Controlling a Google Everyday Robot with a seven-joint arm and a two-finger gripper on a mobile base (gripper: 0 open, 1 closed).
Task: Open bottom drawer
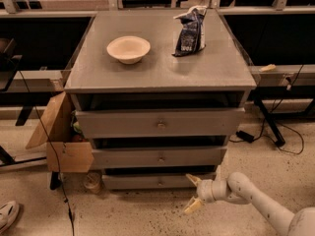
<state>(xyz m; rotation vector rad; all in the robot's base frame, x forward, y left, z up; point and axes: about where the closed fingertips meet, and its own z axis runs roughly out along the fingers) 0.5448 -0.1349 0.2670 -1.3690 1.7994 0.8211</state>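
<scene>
The bottom drawer (pixel 147 181) is the slimmest grey front at the foot of the grey cabinet, with a small round metal knob (pixel 160 183) at its centre. Its front stands out slightly, level with the two drawers above. My gripper (pixel 192 194) is low over the floor, in front of the drawer's right part, with its two pale fingers spread open, one up and one down. It holds nothing and does not touch the knob. My white arm (pixel 256 200) reaches in from the lower right.
A mid-sized drawer (pixel 160 157) and the tallest drawer (pixel 160 123) sit above. The cabinet top (pixel 88 73) carries a pale bowl (pixel 128 48) and a dark snack bag (pixel 190 31). An open cardboard box (pixel 64 146) and a jar (pixel 92 182) stand at the left; cables lie at the right.
</scene>
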